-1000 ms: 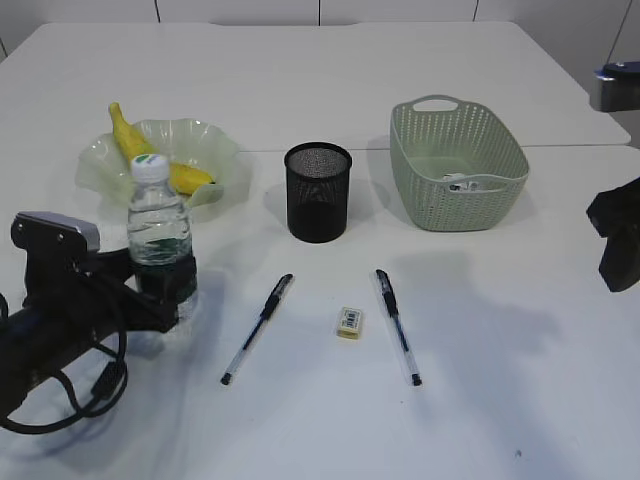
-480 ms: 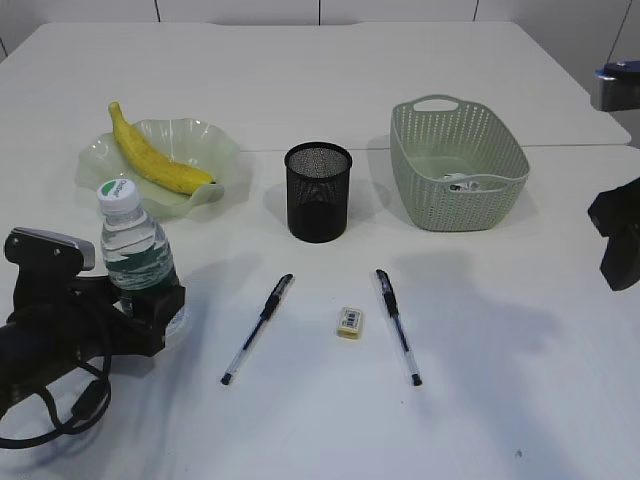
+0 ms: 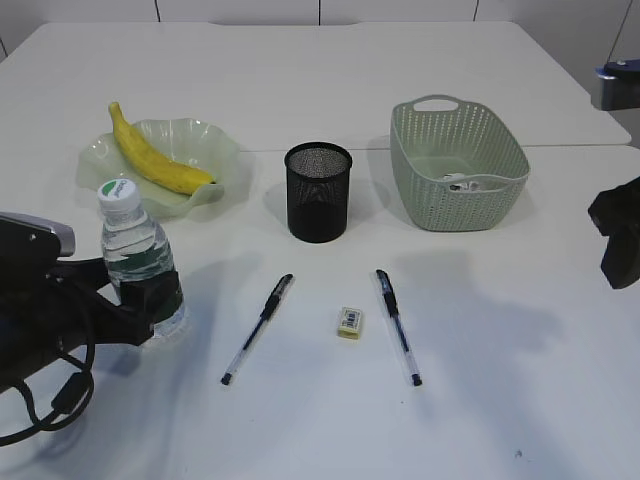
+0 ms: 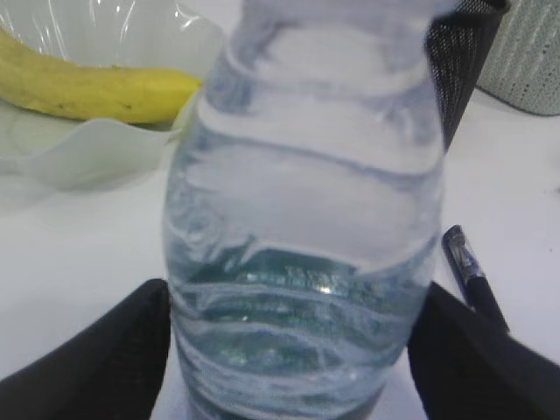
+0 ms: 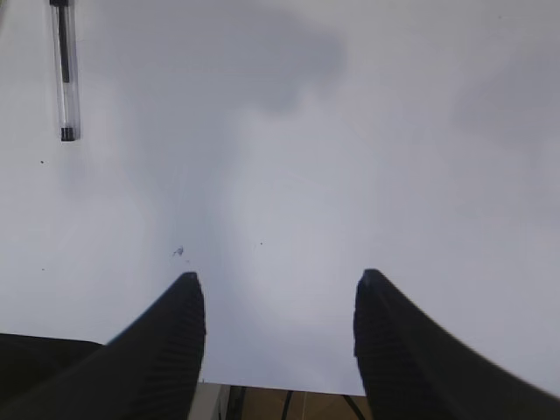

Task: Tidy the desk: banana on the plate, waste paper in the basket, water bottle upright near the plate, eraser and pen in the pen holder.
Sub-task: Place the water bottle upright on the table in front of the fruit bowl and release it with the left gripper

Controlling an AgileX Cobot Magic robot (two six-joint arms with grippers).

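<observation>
The water bottle stands upright on the table just in front of the green plate, which holds the banana. My left gripper is open, its black fingers on either side of the bottle's base. Waste paper lies inside the green basket. Two pens and the eraser lie in front of the black mesh pen holder. My right gripper hovers at the right edge, open and empty.
The right wrist view looks down on bare table with a pen's end at the upper left and the table's edge below the fingers. A dark device sits at the far right.
The left arm carried the bottle from right in front of the plate to a spot nearer and further left, set it down, then opened its jaws. The right arm stayed still.
</observation>
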